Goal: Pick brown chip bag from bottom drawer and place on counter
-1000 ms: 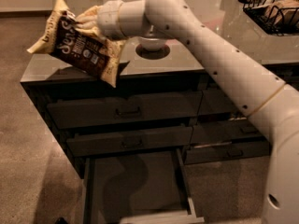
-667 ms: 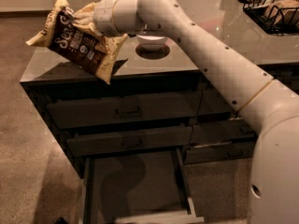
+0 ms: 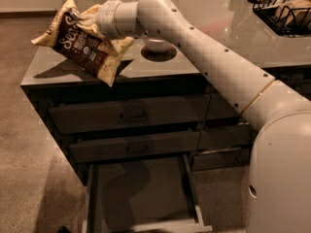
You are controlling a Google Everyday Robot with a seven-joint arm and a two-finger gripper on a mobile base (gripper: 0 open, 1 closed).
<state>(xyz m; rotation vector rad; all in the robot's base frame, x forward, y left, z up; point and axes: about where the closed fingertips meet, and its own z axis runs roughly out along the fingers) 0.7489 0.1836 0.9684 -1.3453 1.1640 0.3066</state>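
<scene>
Jaws, letting go of the brown chip bag [image 3: 80, 40], sit above the table [image 3: 160, 69] edge; release here might drop it off.

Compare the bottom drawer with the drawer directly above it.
The bottom drawer is pulled out, its dark inside showing; the drawer above is shut. The drawer above shows a bar handle on its front; the bottom drawer's front shows none from here. Both are dark grey, in the same stack under the counter. The gripper is releasing the brown chip bag over the counter's left end.
</scene>
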